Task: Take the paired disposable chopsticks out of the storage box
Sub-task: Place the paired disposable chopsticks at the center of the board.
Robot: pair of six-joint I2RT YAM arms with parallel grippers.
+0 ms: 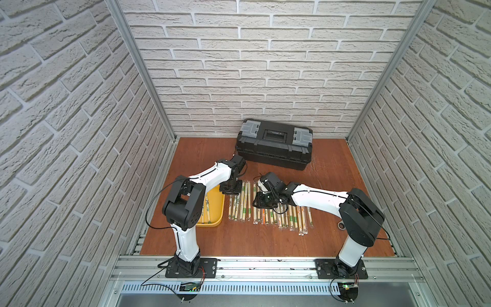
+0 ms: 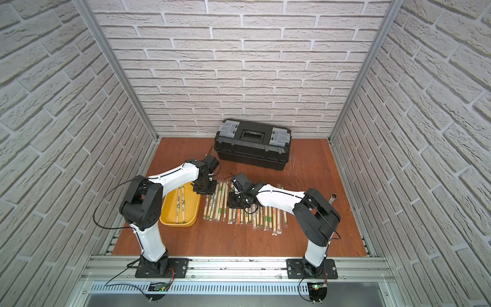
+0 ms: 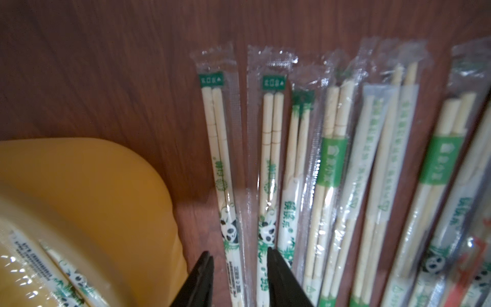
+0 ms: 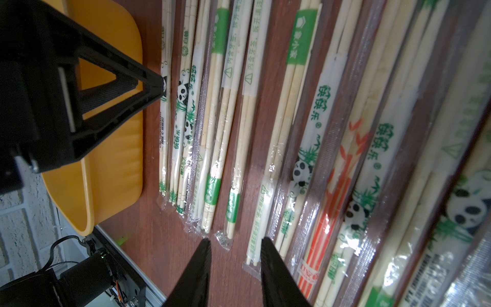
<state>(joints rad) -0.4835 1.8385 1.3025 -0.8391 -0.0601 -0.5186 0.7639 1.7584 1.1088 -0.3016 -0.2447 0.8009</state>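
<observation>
Left gripper is low over the wooden table, just beside the far corner of the yellow storage box. Its jaws stand apart and grip nothing. One panda-printed sleeve lies flat on the table between them, and the next sleeve over lies under the other finger.

Right gripper is also parted and holds nothing. It hovers over the middle of the row, with a sleeve end showing between its tips.

Most of the paired disposable chopsticks lie side by side on the table in a row. The row starts just beside the storage box and runs toward the right arm. At least two more pairs lie inside the box. A black toolbox sits against the back wall, well apart from the row.

Markings on the sleeves:
- small dark green tabs near the sealed ends
- broad green bands
- pandas among bamboo leaves
- green Chinese characters followed by an ® mark
- warning triangles
- an orange-red bamboo print on one sleeve

The fine black print is too small to read.
</observation>
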